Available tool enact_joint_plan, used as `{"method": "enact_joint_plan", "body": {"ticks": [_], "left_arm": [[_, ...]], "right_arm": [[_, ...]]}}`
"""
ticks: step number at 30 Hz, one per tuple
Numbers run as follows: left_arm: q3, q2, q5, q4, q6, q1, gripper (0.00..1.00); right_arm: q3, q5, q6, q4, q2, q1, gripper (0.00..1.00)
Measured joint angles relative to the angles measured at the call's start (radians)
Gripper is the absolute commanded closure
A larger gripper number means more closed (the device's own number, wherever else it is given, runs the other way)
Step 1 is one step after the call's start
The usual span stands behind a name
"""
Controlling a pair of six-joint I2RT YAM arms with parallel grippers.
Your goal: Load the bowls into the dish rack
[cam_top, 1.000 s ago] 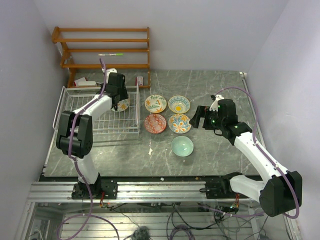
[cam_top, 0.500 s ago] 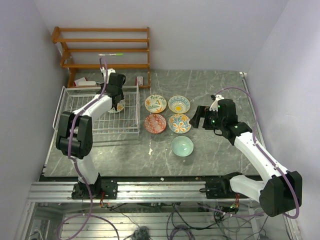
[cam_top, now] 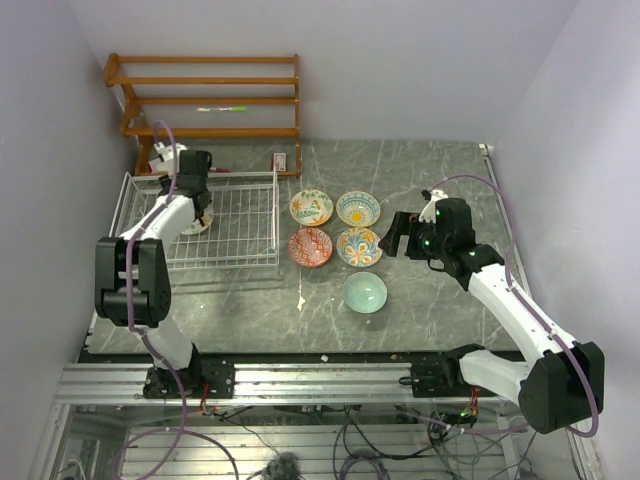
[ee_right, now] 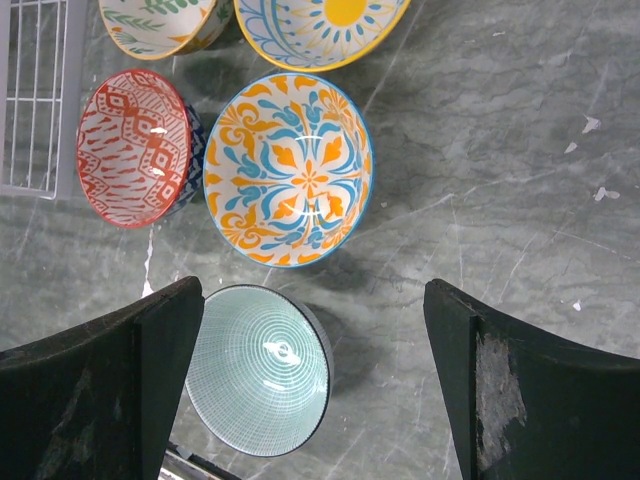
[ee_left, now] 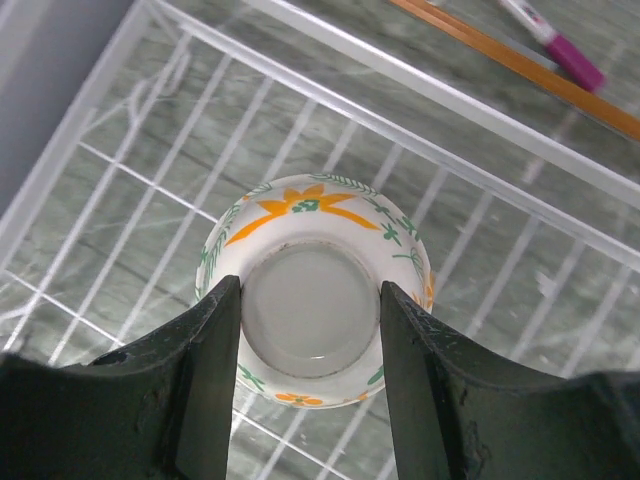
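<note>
dish rack [cam_top: 240, 262] has no released bowl yet | five bowls [cam_top: 364, 292] wait on table [cam_top: 440, 170] beside it | my left gripper [ee_left: 310, 300] clamps sixth floral bowl [ee_left: 318, 205] upside down over rack's middle | my right gripper [ee_right: 312, 300] spread wide, empty

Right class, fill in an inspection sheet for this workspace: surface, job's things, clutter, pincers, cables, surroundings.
Surface: grey stone-look table, white flecks.
Job's things: four patterned bowls and a teal bowl on the table; sixth bowl base-up over the dish rack.
Clutter: small red-and-white item behind the rack.
Grippers: left pincer shut on the sixth bowl; right pincer open above the table bowls.
Cables: purple cable along each arm.
Surroundings: wooden shelf, pen on it.
</note>
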Motion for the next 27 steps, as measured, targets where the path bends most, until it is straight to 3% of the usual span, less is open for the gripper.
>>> {"method": "enact_joint_plan", "body": {"ticks": [19, 27], "left_arm": [[-0.055, -0.003, 0.114, 0.154, -0.025, 0.243, 0.6], [-0.066, -0.001, 0.187, 0.221, -0.04, 0.292, 0.61]], "right_arm": [[0.0, -0.005, 0.028, -0.023, 0.002, 0.0, 0.09], [0.001, -0.021, 0.05, -0.022, 0.023, 0.0, 0.1]]}}
